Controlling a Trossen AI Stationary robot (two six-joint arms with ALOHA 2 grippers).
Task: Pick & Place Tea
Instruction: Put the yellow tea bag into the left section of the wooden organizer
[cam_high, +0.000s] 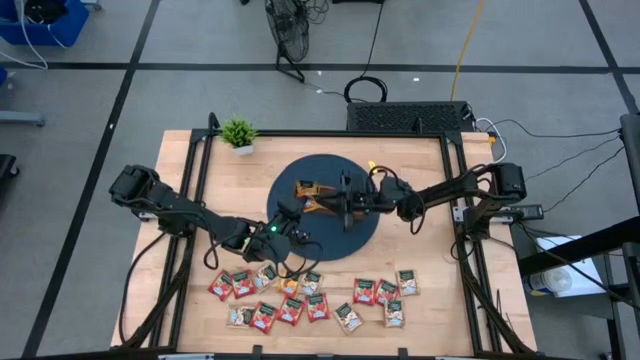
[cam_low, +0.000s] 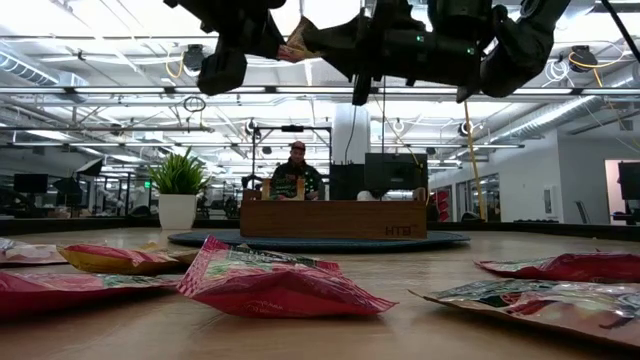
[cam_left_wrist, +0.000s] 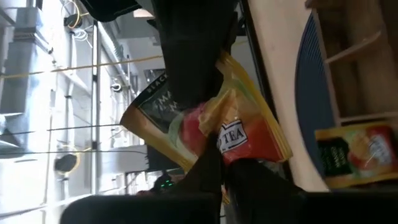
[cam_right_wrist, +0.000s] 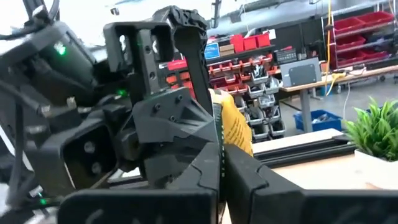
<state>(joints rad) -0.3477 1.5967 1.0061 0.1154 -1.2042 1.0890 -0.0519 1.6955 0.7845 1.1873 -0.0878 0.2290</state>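
From above, the left gripper and right gripper meet over the wooden tray on the round mat, with loose tea sachets along the table's near edge. Left wrist view: left fingers clamped on an orange sachet. Right wrist view: right fingers pressed shut, pinching the sachet's yellow edge.

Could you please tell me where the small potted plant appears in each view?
High: potted plant, at the table's far edge.
Low: behind the round dark mat's left end.
Left wrist: not in it.
Right wrist: on the tabletop.
Shared landmark: the mat.
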